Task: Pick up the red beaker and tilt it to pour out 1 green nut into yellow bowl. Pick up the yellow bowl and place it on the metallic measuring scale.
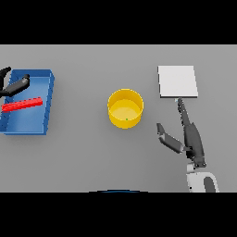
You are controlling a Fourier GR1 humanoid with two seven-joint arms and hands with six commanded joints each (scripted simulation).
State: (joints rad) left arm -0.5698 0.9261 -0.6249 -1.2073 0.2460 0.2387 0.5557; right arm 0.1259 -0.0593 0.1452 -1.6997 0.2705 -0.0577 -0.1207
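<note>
A yellow bowl [125, 108] stands upright at the table's middle, with a small green nut [126, 119] lying inside it. The red beaker [21, 105] lies on its side in a blue bin [48, 99] at the far left. My left hand [14, 86] hovers over that bin just above the beaker, fingers relaxed and holding nothing. My right hand [187, 134] is to the right of the bowl and apart from it, fingers straight and thumb spread. Its fingertips reach the near edge of the pale metallic scale [177, 81] at the back right.
</note>
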